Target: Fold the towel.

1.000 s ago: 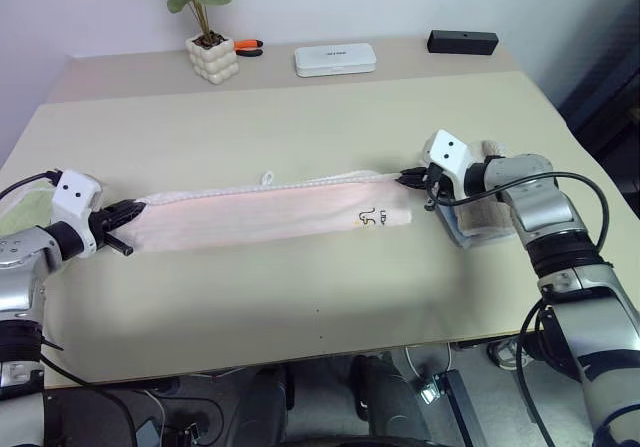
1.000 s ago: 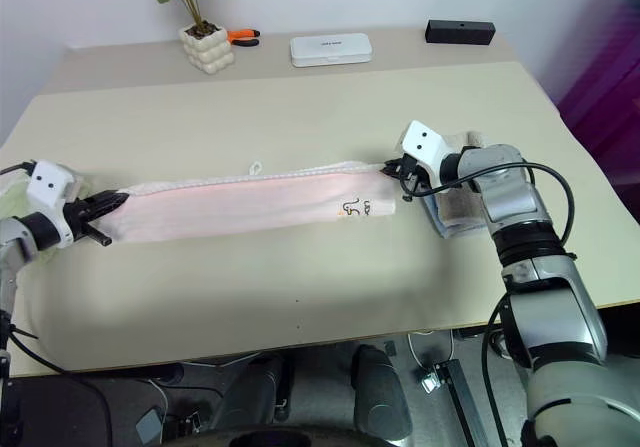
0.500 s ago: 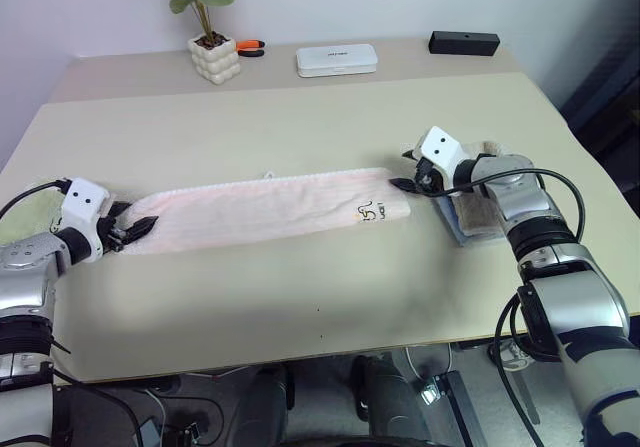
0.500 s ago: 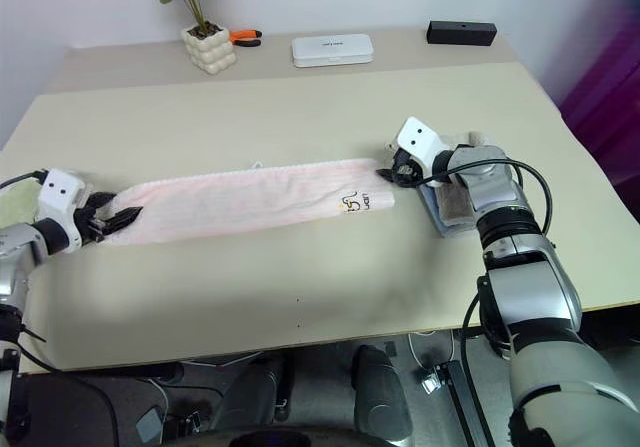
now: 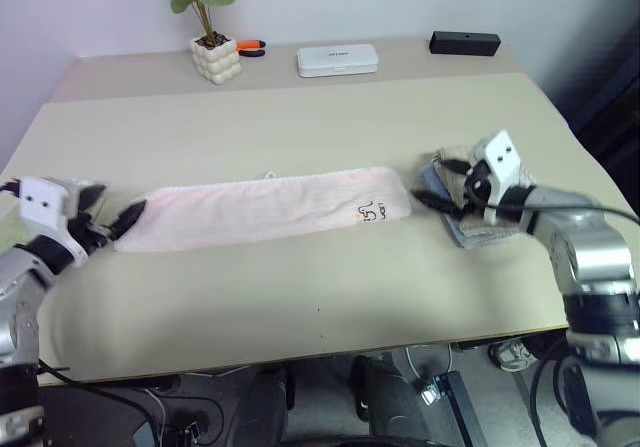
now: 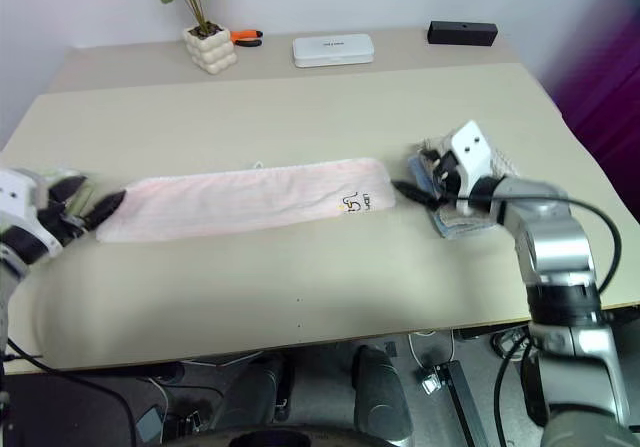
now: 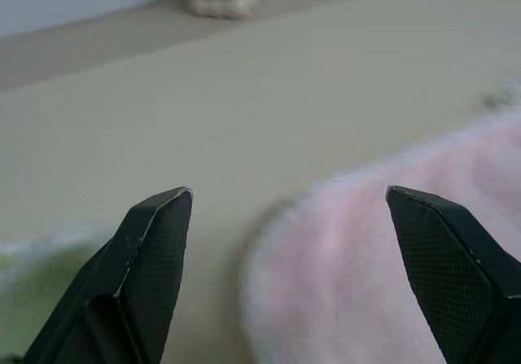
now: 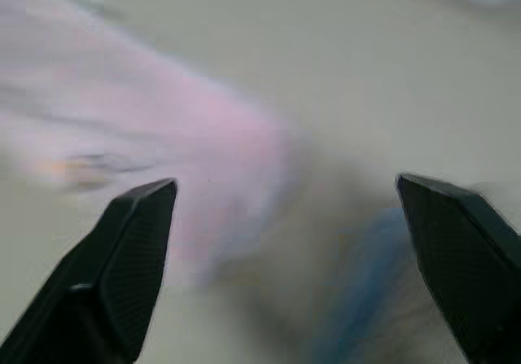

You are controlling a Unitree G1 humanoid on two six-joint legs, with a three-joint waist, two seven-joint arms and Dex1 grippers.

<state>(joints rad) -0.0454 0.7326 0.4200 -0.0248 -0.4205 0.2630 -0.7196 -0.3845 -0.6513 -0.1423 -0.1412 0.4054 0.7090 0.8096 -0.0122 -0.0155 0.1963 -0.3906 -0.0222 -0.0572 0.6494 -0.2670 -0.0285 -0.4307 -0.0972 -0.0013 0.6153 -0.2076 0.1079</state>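
1. The towel (image 5: 262,207) lies flat on the table (image 5: 300,117) as one long pink strip running left to right, a little nearer than the table's middle.
2. Its dark logo (image 5: 371,211) sits near the right end.
3. The left gripper (image 5: 112,219) is just off the towel's left end, fingers spread wide and holding nothing; in the left wrist view the pink edge (image 7: 366,266) lies between and beyond the open fingers (image 7: 155,242).
4. The right gripper (image 5: 432,196) is just off the right end, fingers wide apart and empty, apart from the towel.
5. That gripper hovers by a small folded cloth pile (image 5: 470,229) lying right of the towel.
6. A green cloth (image 7: 32,299) lies at the table's left edge, beside the left gripper.
7. Along the far side stand a potted plant (image 5: 208,27), an orange-handled tool (image 5: 249,47), a white case (image 5: 336,59) and a black box (image 5: 463,42).
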